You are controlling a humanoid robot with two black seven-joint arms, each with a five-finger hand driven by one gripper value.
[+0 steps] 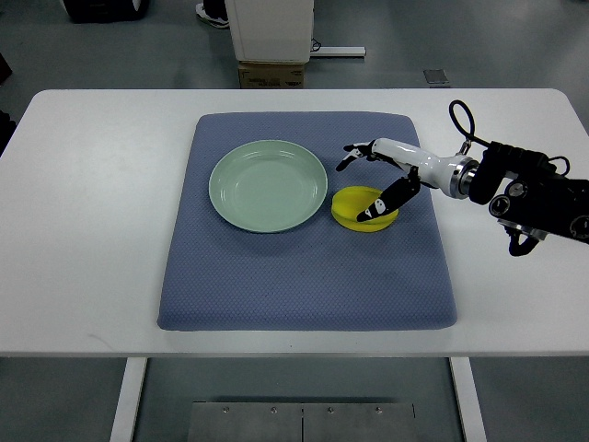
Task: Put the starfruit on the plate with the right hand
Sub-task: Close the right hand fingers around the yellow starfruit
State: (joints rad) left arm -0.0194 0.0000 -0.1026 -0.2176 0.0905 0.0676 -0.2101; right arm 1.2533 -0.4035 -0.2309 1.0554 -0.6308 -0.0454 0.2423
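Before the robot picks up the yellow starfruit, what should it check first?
1. Right hand over the starfruit: ok, fingers reach above it.
2. Firm grasp on the starfruit: not yet, fingers look spread, not closed around it.
3. Green plate empty: ok.
4. Plate close by: ok, just left of the starfruit on the blue mat.
5. Path from fruit to plate free: ok, nothing lies between.
6. Left hand out of the way: ok, not in view.

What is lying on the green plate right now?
Nothing: the green plate shows bare. The starfruit sits beside it on the blue mat, partly covered by the right hand fingers.
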